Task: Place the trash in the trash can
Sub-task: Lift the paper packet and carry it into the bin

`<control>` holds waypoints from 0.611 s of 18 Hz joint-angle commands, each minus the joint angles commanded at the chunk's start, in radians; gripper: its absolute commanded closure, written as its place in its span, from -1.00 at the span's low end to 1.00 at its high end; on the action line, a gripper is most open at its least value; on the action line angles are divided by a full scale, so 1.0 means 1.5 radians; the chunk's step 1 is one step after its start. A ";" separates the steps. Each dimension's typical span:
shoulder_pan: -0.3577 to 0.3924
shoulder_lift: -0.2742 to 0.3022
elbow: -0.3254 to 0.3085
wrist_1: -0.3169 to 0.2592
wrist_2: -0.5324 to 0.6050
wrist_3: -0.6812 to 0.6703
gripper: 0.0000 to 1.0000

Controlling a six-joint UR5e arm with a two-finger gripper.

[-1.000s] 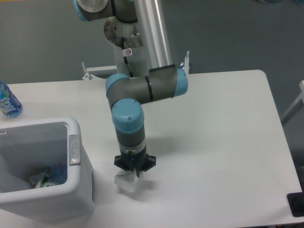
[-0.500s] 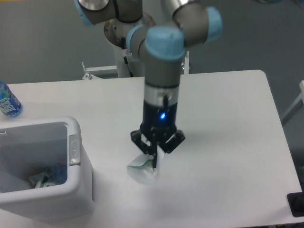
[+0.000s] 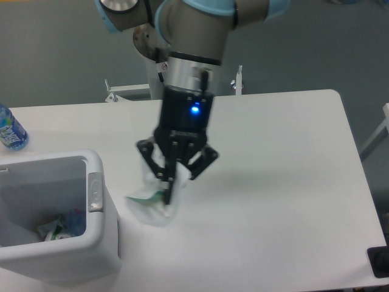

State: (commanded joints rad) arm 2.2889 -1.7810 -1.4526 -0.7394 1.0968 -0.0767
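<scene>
the scene is evenly and softly lit from above, a little dim, with a cool bluish cast. the white table looks flat and pale, without hard glare. a faint soft shadow lies on it just right of the gripper. a small blue light glows sharply on the wrist. the picture is low in resolution and slightly soft all over; the gripper and the pale thing it holds are smeared by motion blur.
</scene>
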 joint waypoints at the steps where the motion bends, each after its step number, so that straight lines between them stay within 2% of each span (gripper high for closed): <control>1: -0.019 -0.001 -0.005 0.000 0.000 0.000 0.94; 7: -0.101 -0.007 -0.033 0.000 0.004 0.004 0.90; 10: -0.115 -0.012 -0.033 0.000 0.003 0.008 0.44; 11: -0.116 -0.013 -0.032 0.001 0.004 0.012 -0.09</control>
State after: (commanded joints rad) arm 2.1154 -1.8009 -1.5002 -0.7379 1.1029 -0.0584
